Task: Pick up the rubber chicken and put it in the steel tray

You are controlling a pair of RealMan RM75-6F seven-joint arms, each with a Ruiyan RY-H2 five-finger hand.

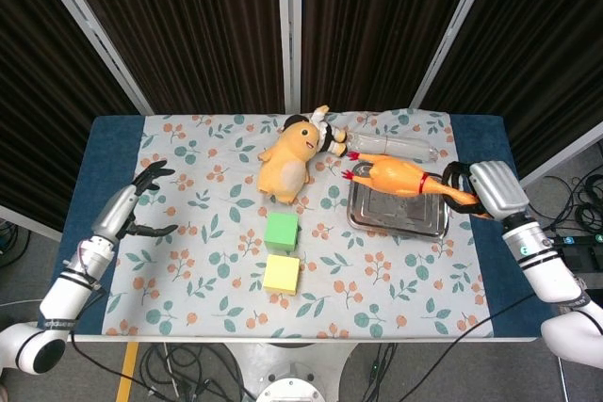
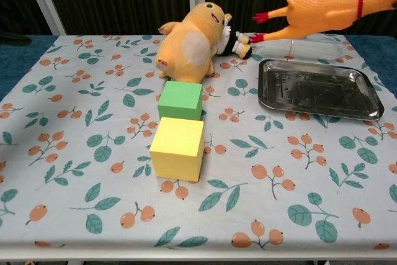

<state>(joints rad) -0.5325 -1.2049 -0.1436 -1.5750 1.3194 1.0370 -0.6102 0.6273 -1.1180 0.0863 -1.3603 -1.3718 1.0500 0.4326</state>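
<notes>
The orange rubber chicken (image 1: 400, 176) (image 2: 325, 7) hangs in the air above the steel tray (image 1: 397, 216) (image 2: 319, 91), lying level with its red feet pointing left. My right hand (image 1: 490, 191) holds it by the neck end, out past the tray's right side. In the chest view that hand is cut off by the right edge. My left hand (image 1: 132, 207) hovers at the table's left edge with its fingers spread and nothing in it.
A yellow plush toy (image 1: 290, 157) (image 2: 189, 41) lies left of the tray, with a clear plastic bottle (image 1: 391, 145) (image 2: 298, 44) behind it. A green block (image 1: 281, 231) (image 2: 180, 100) and a yellow block (image 1: 282, 273) (image 2: 177, 148) sit mid-table.
</notes>
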